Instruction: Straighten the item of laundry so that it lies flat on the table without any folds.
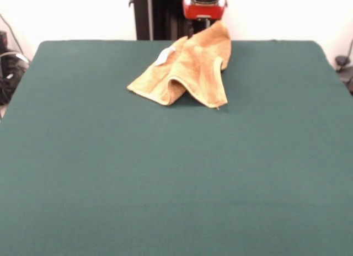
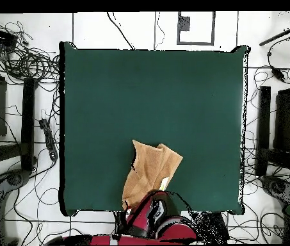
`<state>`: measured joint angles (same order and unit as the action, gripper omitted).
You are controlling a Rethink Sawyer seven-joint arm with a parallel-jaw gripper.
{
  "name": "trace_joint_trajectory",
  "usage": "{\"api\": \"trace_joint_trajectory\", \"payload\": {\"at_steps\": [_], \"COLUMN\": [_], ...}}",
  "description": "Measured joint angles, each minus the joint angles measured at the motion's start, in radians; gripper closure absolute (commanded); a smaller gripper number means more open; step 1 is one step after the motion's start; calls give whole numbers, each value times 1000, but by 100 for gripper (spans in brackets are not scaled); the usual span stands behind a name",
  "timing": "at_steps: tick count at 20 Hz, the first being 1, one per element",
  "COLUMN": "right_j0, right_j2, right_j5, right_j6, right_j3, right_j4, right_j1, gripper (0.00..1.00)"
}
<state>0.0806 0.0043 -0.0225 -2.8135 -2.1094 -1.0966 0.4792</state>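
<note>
The orange-tan towel (image 1: 187, 74) lies crumpled at the far middle of the green table (image 1: 176, 173), close to the robot's edge. Its far corner is lifted above the table edge and is bunched up at my gripper (image 1: 216, 25) below the red wrist. The rest drapes down to the table in folds, with a raised ridge at the near side. A small white tag (image 1: 164, 57) shows on the left part. In the overhead view the towel (image 2: 148, 170) runs from the table's bottom edge upward. The arm covers its lower end at the gripper (image 2: 148, 204). The fingers are hidden by cloth.
The robot's black pedestal (image 1: 160, 16) stands just behind the towel. Cables and black equipment (image 2: 25, 70) lie on the floor left and right of the table (image 2: 153, 96). The towel takes up only a small patch near the robot's edge.
</note>
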Motion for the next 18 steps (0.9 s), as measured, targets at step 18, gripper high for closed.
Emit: {"api": "trace_joint_trajectory", "payload": {"at_steps": [18], "right_j0": [193], "right_j2": [34], "right_j5": [-41], "right_j6": [0], "right_j3": [-120], "right_j4": [-19], "right_j1": [179], "gripper": [0]}}
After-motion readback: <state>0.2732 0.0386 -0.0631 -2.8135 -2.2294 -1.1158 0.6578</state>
